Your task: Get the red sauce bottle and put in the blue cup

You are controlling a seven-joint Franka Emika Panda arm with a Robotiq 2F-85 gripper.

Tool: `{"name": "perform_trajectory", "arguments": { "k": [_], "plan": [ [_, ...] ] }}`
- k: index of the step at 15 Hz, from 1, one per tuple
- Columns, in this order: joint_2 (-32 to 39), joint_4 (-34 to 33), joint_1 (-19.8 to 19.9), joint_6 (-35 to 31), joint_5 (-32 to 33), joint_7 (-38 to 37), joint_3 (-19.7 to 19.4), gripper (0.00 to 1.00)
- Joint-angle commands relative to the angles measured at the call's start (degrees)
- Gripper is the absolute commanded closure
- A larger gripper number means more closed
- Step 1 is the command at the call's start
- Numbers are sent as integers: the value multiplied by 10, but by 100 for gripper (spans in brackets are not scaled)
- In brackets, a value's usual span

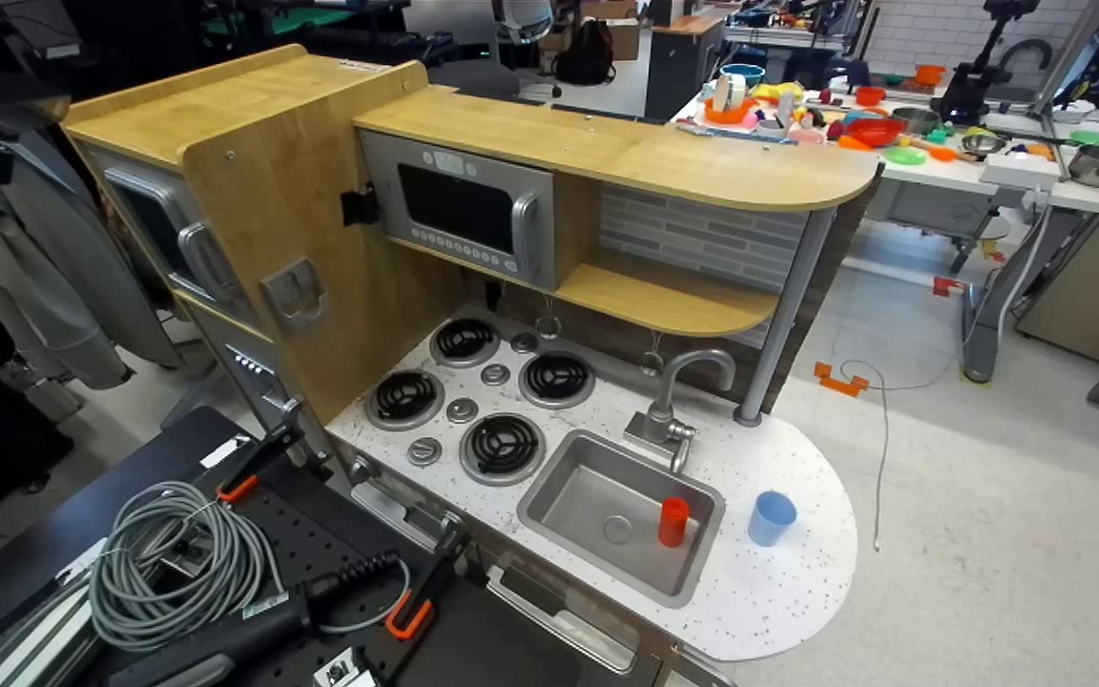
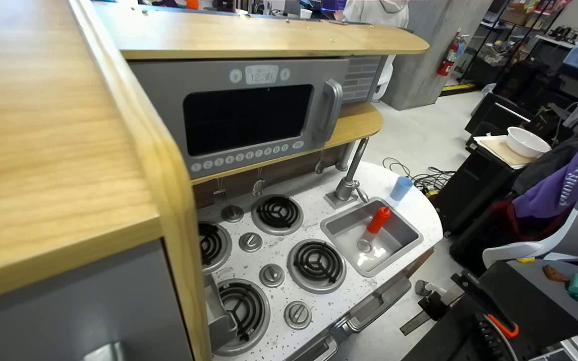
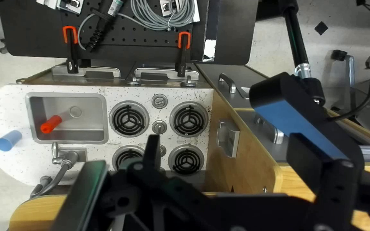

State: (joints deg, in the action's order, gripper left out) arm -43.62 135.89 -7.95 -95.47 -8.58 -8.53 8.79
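Gripper is released in wrist view, jaws standing wide apart. Here's the red sauce bottle: upright in the sink, nr the drain, at the end toward the blue cup. And the cup? Upright on the speckled wht counter, just beside the sink, w/ the rim btwn it and the bottle; same in both exterior views. Faucet stands at the sink's back edge. Four blk coil burners sit opp. the cup, other side of the sink, w/ the microwave up above at the back. Over on the blk table: coiled gray cable, plus 2 clamps, blk w/ orange, on its near edge.
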Motion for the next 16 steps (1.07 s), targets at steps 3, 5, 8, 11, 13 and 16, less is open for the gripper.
{"name": "perform_trajectory", "arguments": {
  "k": [3,5,8,11,13,16],
  "plan": [
    [0,-2,5,2,-2,3,3,0],
    [0,-2,5,2,-2,3,3,0],
    [14,-8,19,-12,8,-2,1,0],
    [32,-10,39,-40,20,0,-7,0],
    [54,-15,56,-65,30,-1,-14,0],
    [97,-32,81,-93,46,-6,-32,0]
  ]
}}
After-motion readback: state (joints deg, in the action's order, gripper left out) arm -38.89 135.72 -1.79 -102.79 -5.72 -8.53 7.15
